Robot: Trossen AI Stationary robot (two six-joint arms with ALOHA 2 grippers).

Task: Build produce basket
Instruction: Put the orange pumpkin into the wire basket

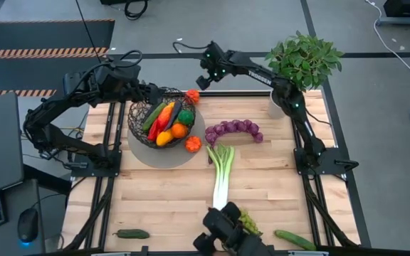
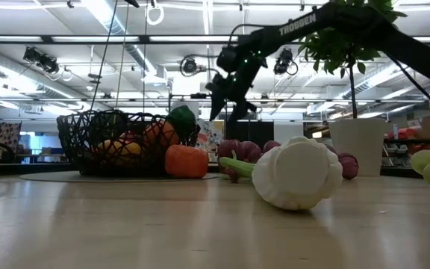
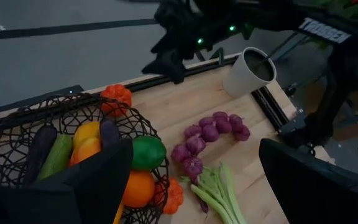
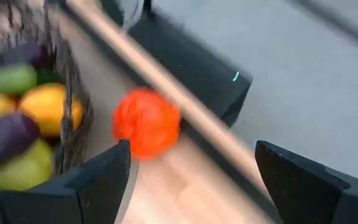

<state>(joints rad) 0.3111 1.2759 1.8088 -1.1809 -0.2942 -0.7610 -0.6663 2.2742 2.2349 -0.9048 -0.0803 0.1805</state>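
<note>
While upright, basket (image 1: 164,114) holds lengthwise-stacked produce (image 1: 168,122).

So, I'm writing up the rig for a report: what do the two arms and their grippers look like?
Both arms are dark, jointed and slim. The right arm carries white TROSSEN lettering along its link and small green lights near the wrist. The left arm has black cables looping beside it. Each gripper has two broad, flat black fingers.
</note>
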